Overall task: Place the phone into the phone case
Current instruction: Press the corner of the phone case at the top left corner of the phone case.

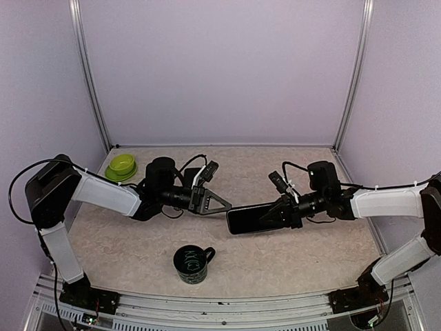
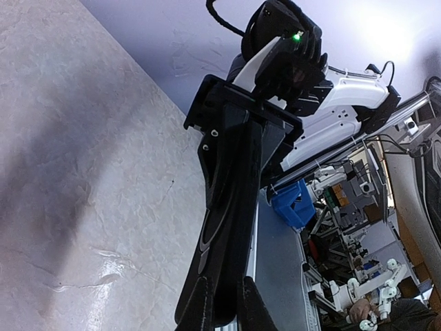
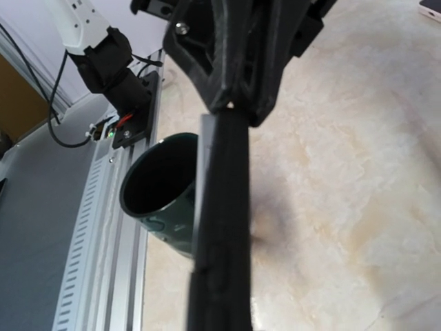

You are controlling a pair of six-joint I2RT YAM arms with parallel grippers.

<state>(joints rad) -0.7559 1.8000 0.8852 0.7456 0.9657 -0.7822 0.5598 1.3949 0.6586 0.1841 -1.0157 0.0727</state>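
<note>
- my right jaws are clamped on the right end of the phone (image 1: 249, 220), a flat black slab whose glossy broad face is turned up in the overhead view.
- my left jaws are closed on its opposite, left end. in the left wrist view a fingertip (image 2: 198, 310) sits tight against each side of the slab.
- the phone spans the gap between my two wrists, over the middle of the bench (image 1: 310, 255). it looks lifted clear of the bench, with a soft shadow under it in the right wrist view.
- i cannot tell whether the phone case is around it, since i see only one black slab. in the right wrist view a pale grey strip (image 3: 202, 179) runs along one side of its thin edge.
- a dark green mug (image 1: 193, 264) stands upright on the bench on the near side of the phone, apart from it.
- a green bowl (image 1: 121, 166) sits near the far left corner, beside my left arm and well apart from the phone.
</note>
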